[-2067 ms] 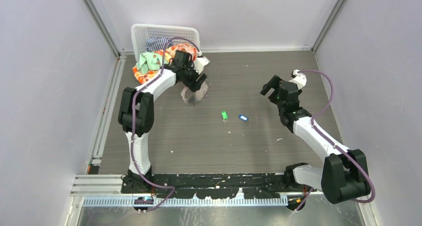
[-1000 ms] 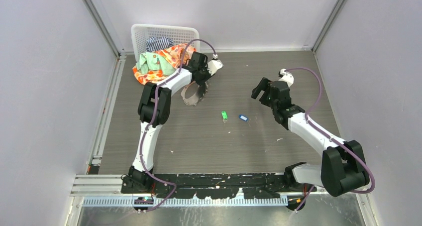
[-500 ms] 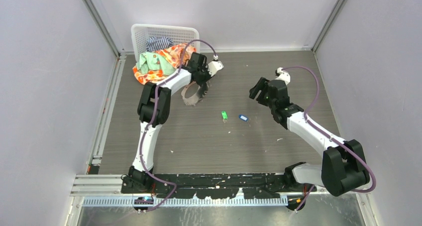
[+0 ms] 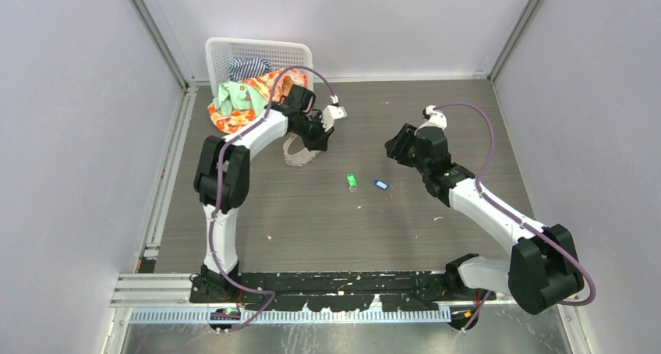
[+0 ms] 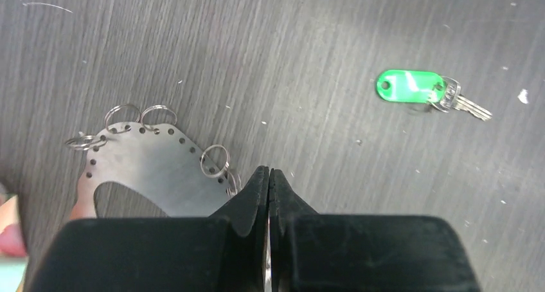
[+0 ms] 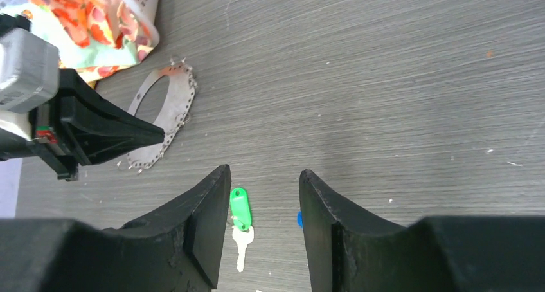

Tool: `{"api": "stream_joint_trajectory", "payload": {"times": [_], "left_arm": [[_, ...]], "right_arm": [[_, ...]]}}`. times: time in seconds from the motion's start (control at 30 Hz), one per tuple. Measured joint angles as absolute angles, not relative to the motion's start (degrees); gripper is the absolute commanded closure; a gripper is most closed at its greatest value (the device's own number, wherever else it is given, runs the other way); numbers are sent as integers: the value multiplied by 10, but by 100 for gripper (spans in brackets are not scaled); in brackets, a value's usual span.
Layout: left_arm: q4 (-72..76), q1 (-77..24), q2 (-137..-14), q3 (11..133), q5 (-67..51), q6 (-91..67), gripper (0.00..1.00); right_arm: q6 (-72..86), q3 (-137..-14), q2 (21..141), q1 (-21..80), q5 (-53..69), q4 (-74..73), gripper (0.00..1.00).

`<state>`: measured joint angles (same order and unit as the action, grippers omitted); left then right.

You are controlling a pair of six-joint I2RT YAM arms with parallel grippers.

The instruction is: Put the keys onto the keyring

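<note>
Keyring (image 5: 154, 176) rim now beneath closed, empty left pincer (image 5: 268, 172) (right pincer (image 6: 265, 173) part-spread, empty, narrowing toward green key (image 6: 239, 207)); key pickup likely next.

- Table (image 5: 308, 41): dark grey wood-grain top, matt and finely streaked, flecked with white specks.
- Keyring (image 5: 154, 170): thin flat sheet metal with a dull silvery sheen, punched with small holes, and thin wire rings along its rim.
- Green key (image 5: 411, 86): glossy green plastic tag, bright metal blade.
- Blue key (image 4: 380, 184): shiny blue plastic.
- Basket (image 4: 257, 51), upper left of the top view: white plastic lattice.
- Clothes (image 4: 249, 100) in it: soft printed and striped cloth.
- Left gripper (image 5: 268, 173) and right gripper (image 6: 265, 172): matt black plastic fingers, slightly grainy.
</note>
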<state>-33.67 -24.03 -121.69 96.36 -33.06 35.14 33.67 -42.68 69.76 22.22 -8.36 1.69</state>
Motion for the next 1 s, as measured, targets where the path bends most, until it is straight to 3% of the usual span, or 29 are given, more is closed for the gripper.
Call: {"api": "stream_joint_trajectory", "payload": {"times": [0.07,0.13,0.3,0.47,0.57,0.7,1.0], "left_arm": [[-342,-240,-1186,946,-328,360,70],[-338,-241,-1169,944,-306,366,54],[-333,-240,-1203,1010,-223,383,38],[-335,-241,-1300,1128,-175,387,42],[-351,-243,-1353,1189,-150,382,51],[-387,-243,-1404,1262,-121,357,53],[-396,-243,-1384,1204,-104,229,51]], "right_arm": [[334,-427,698,229,-78,22,48],[332,-427,698,232,-73,24,41],[331,-427,698,232,-65,36,28],[329,-427,706,233,-56,38,25],[329,-429,720,234,-50,38,25],[329,-429,726,236,-47,38,25],[329,-429,726,237,-46,43,25]]}}
